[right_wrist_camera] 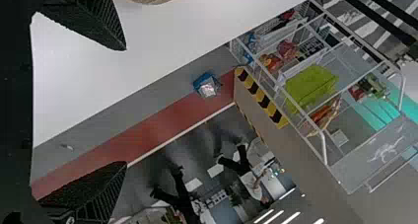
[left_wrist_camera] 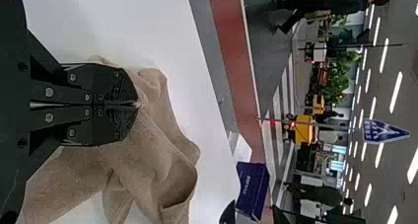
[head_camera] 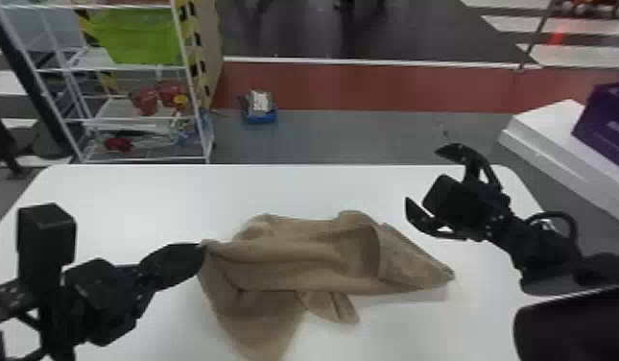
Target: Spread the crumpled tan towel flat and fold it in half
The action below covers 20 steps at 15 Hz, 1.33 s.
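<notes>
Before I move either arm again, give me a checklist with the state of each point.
1. Left gripper has hold of the towel: ok, shut on its left end.
2. Right gripper open and empty: ok.
3. Right gripper on the towel: not ok, it is apart from it, toward the table's far right.
4. Towel's right tip free of both grippers: ok.
5. Towel spread flat: not ok, it is bunched in folds.
6. Whole towel supported by the table: not ok, its left end is held up off the table by the left gripper.
</notes>
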Each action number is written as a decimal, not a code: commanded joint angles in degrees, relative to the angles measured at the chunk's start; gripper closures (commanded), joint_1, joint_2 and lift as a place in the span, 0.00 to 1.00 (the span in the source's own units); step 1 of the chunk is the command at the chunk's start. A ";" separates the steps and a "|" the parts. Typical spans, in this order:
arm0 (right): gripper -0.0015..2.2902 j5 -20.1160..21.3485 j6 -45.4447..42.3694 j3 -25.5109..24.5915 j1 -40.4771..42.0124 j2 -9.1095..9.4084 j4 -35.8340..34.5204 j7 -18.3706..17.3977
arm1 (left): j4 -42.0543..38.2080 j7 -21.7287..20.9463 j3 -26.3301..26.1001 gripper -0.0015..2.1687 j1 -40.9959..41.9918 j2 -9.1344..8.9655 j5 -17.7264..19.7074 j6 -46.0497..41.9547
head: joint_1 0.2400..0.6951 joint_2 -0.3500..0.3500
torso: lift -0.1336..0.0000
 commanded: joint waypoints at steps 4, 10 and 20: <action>0.03 3.05 1.40 -0.27 3.27 -0.03 -3.06 5.59 | 0.45 0.00 0.05 0.87 -0.44 -0.15 -0.05 -0.08 | 1.00 0.44 | 0.08; 0.12 -5.57 14.76 3.50 8.19 -0.03 -9.30 16.23 | 1.42 0.00 -0.04 0.87 -1.23 -0.15 -0.31 -0.08 | 1.00 0.51 | 0.08; 0.12 -1.88 22.32 6.41 7.93 -0.82 -8.69 19.65 | 2.03 0.00 0.22 0.87 -1.32 -0.15 -0.40 -0.26 | 1.00 0.53 | 0.08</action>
